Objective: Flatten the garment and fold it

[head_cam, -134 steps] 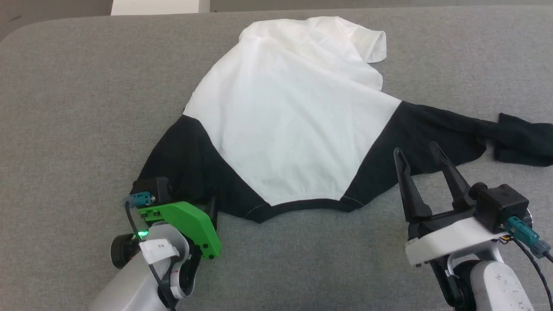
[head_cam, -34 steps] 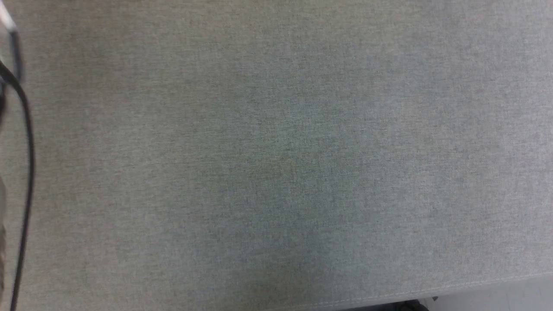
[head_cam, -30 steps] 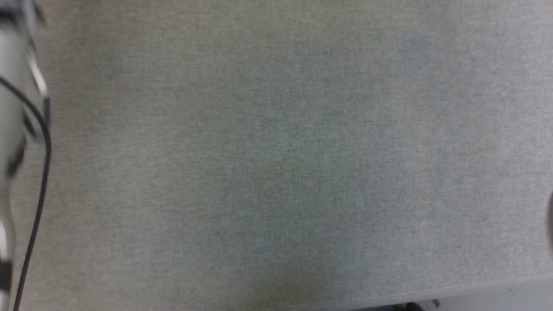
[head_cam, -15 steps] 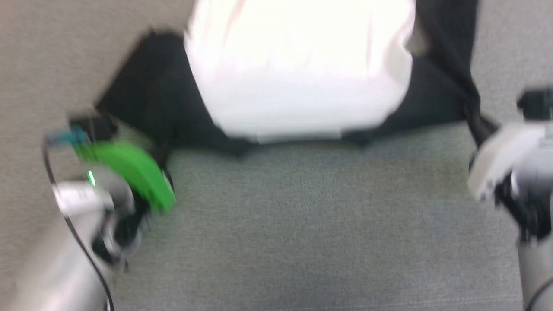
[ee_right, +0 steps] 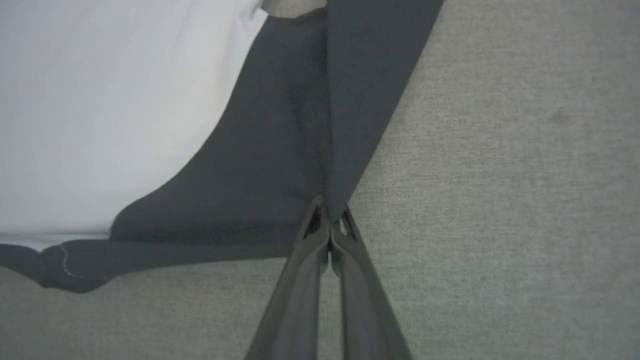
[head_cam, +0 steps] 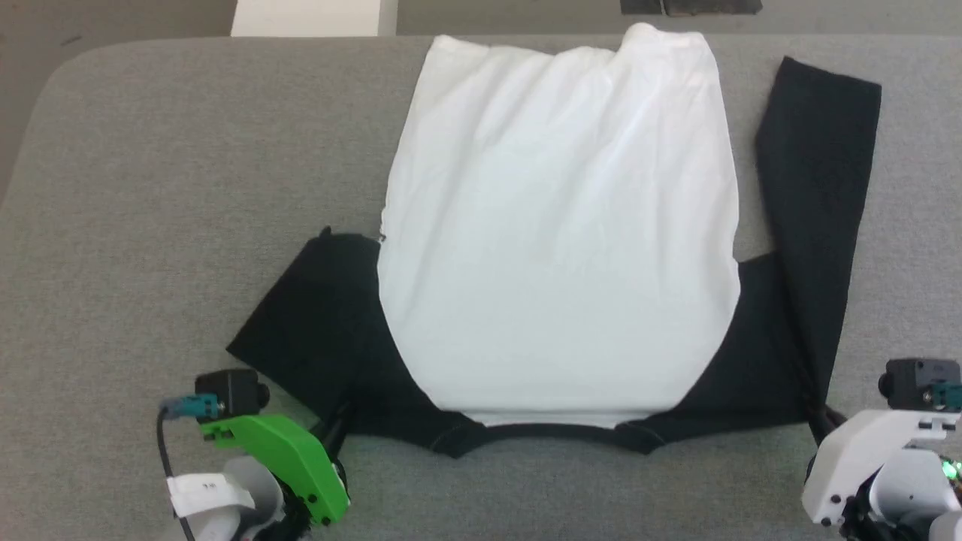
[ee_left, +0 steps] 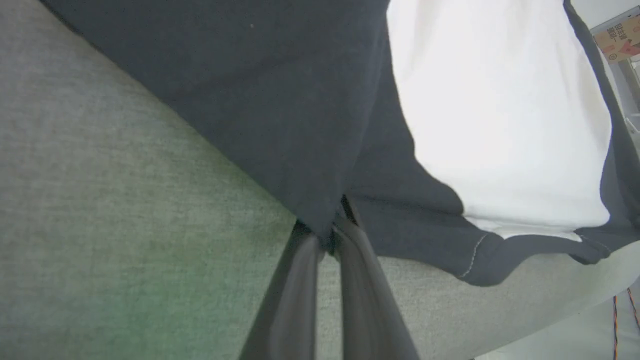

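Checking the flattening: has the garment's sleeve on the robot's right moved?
Yes: the right sleeve, earlier trailing sideways, now runs toward the far edge of the table.

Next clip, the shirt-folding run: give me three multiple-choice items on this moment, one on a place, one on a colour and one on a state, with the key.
1. Which part of the shirt lies nearest the robot?
A. the collar
B. the bottom hem
C. a cuff

2. What colour are the sleeves?
A. white
B. black
C. green

3. How do the fingers of the right gripper stand?
A. wide open above the cloth
B. shut on black cloth
C. shut on nothing

Key:
1 A: in the head view the dark collar trim runs along the shirt's near edge.
2 B: both sleeves are black beside the white body.
3 B: in the right wrist view the fingertips meet with the sleeve's fold pinched between them.
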`<state>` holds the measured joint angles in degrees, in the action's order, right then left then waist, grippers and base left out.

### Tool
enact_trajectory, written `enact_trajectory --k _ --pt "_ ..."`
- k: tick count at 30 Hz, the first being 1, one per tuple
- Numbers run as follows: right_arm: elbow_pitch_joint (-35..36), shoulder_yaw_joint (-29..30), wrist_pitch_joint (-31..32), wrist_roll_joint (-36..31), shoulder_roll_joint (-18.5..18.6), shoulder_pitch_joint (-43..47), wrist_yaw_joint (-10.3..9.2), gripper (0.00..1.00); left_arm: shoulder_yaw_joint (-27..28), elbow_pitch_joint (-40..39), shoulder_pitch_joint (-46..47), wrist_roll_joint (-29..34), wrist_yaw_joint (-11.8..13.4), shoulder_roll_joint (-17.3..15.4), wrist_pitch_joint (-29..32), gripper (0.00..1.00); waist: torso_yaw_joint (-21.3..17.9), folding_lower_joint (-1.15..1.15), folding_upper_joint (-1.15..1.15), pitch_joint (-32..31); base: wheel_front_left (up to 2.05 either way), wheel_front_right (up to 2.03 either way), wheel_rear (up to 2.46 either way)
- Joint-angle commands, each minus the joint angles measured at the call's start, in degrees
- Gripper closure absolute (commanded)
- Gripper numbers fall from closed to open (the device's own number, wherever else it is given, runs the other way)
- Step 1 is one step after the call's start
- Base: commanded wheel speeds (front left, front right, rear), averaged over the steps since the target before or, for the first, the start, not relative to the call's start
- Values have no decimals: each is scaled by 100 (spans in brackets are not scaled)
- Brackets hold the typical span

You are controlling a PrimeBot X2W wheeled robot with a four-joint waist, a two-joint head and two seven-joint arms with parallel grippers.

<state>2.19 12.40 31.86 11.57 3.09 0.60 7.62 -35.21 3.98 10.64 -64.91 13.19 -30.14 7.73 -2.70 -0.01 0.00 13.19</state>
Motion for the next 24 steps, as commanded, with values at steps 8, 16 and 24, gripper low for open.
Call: enact_trajectory --k 8,16,24 --pt "-569 102 -596 116 -19 157 -13 0 -109 547 -147 79 43 316 -368 0 82 1 0 -250 0 0 0" --pt "-326 231 -1736 150 -20 349 -13 0 161 485 -399 95 221 481 -1013 0 166 1 0 -458 0 0 0" --pt "127 -330 -2924 42 -21 282 -13 0 358 518 -418 697 781 78 -1591 0 218 1 0 -528 0 0 0"
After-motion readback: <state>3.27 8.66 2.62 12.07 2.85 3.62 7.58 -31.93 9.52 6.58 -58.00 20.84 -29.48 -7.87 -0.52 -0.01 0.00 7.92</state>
